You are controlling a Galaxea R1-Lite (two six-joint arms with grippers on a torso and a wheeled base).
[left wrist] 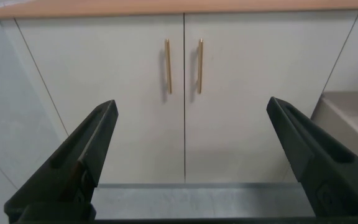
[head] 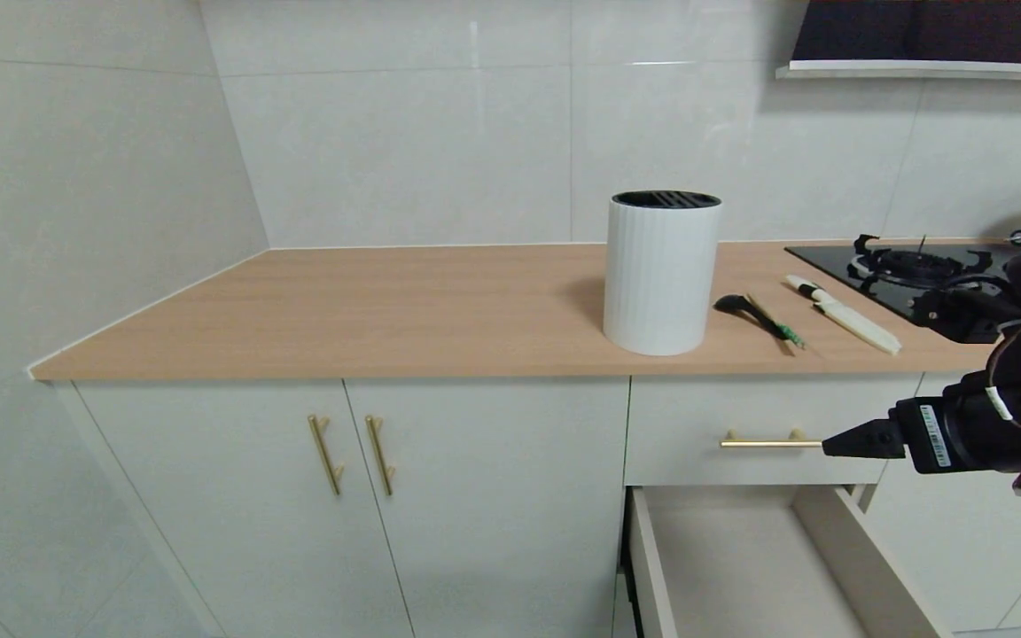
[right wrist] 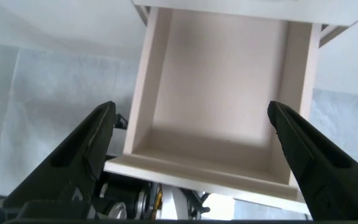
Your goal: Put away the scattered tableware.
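Nearest, at the bottom of the head view, a lower drawer (head: 652,567) stands pulled out with bare pale walls and floor; its front is cut off by the picture's edge. Just above it the right gripper (head: 834,444) hangs by the end of the brass handle (head: 767,441) of the closed drawer above, its fingers spread wide and grasping nothing. The left gripper (left wrist: 191,106), also spread and empty, faces the cabinet doors (left wrist: 104,93). Farther back, the tableware lies untouched on the wooden countertop (head: 386,310): a black spoon (head: 736,306), a thin green-tipped piece (head: 785,332) touching it, and a cream knife-like piece (head: 843,325) near them. All lie beside a white slotted holder (head: 661,275). Storage looks ready, so picking up comes next; that means raising an arm to the counter and closing on a slim, flat-lying item. Whether drawer or holder is the destination is unclear. The right arm hides part of the stove (head: 909,266).
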